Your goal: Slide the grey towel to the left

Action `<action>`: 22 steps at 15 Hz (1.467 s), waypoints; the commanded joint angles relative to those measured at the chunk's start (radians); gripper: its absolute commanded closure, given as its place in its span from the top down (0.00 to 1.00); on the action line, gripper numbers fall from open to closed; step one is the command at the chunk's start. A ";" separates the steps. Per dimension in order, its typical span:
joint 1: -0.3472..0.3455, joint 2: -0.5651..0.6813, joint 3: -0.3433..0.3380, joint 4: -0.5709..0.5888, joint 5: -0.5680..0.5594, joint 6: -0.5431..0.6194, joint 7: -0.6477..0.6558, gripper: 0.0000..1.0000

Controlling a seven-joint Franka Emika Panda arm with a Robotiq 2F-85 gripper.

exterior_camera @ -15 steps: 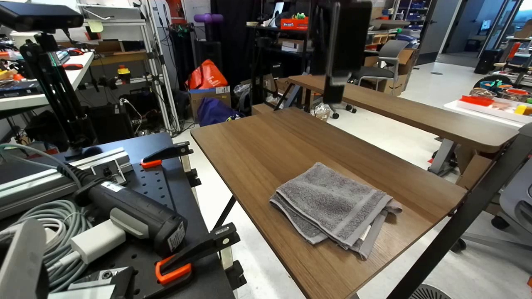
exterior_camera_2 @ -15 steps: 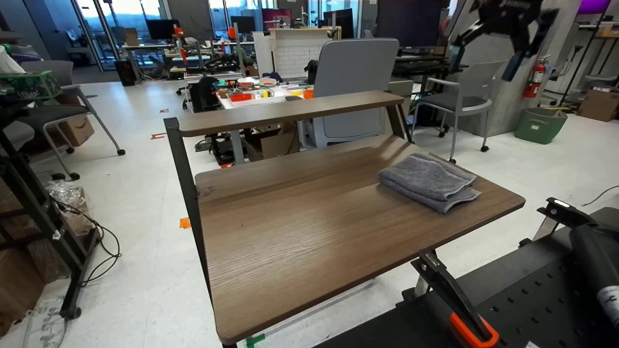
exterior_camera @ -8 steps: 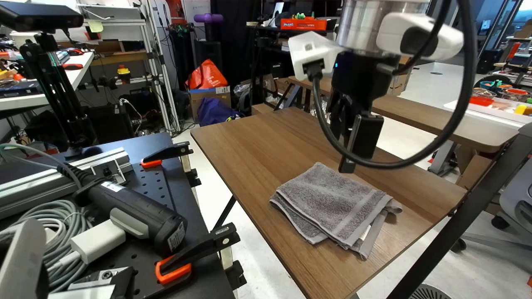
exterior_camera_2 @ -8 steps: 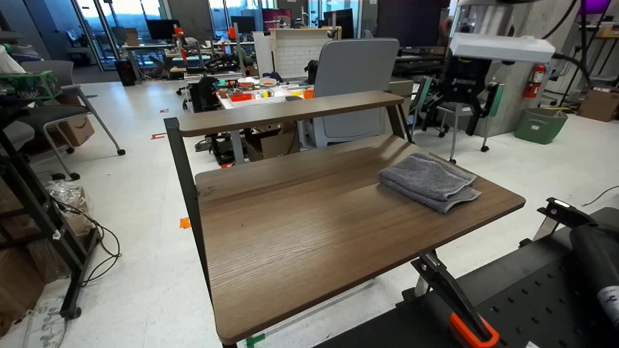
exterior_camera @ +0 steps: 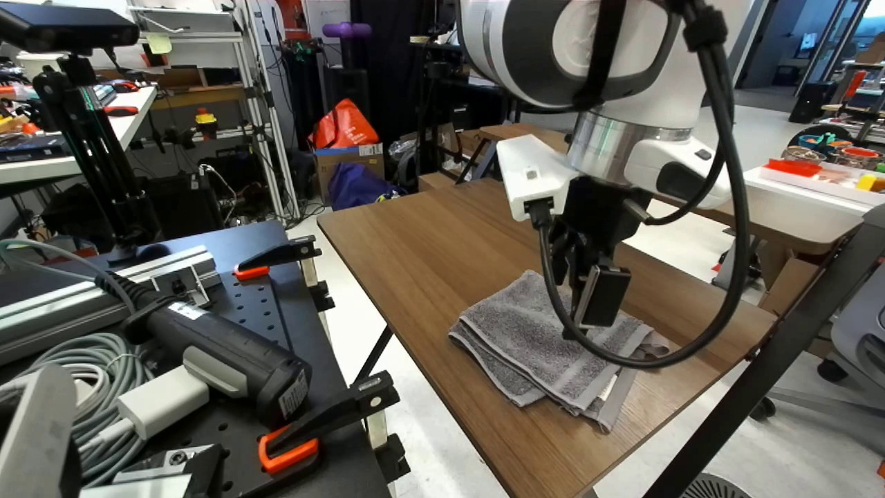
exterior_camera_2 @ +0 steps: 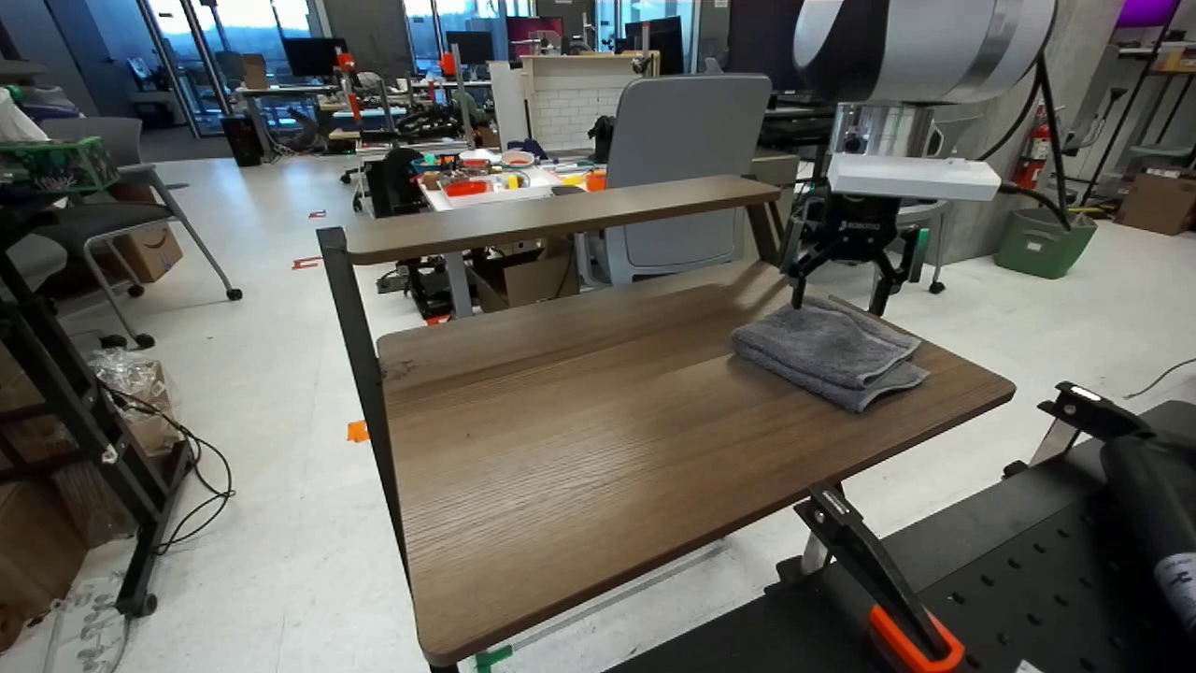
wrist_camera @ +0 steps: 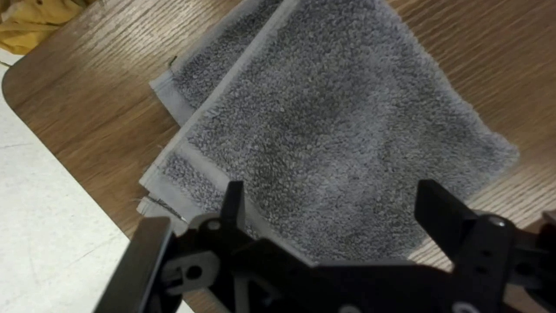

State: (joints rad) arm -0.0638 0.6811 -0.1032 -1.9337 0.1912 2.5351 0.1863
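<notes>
The grey towel (exterior_camera: 518,332) lies folded on the brown wooden table (exterior_camera: 415,242), with layered edges. In an exterior view it sits near the table's right end (exterior_camera_2: 827,350). In the wrist view it fills most of the picture (wrist_camera: 321,113). My gripper (wrist_camera: 331,183) is open, its two black fingers wide apart with nothing between them. It points down over the towel, close above it. In both exterior views the gripper (exterior_camera_2: 837,307) is at the towel's side nearer the raised shelf. I cannot tell whether the fingertips touch the cloth. In an exterior view the cable and gripper hide part of the towel.
A raised wooden shelf (exterior_camera_2: 561,220) runs along one long side of the table, with a dark metal post (exterior_camera_2: 350,346) at its end. A black workbench (exterior_camera: 256,318) with clamps (exterior_camera: 325,422) and cables stands beside the table's other long side. A grey chair (exterior_camera_2: 691,168) stands behind the shelf.
The arm has come down into view, and the open gripper has lowered from high above the table to just over the towel. The towel has not moved.
</notes>
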 commanded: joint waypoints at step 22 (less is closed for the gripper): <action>0.184 0.333 0.054 0.445 -0.023 -0.033 0.160 1.00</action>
State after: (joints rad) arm 0.1053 0.9395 -0.0635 -1.6034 0.1834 2.5321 0.3078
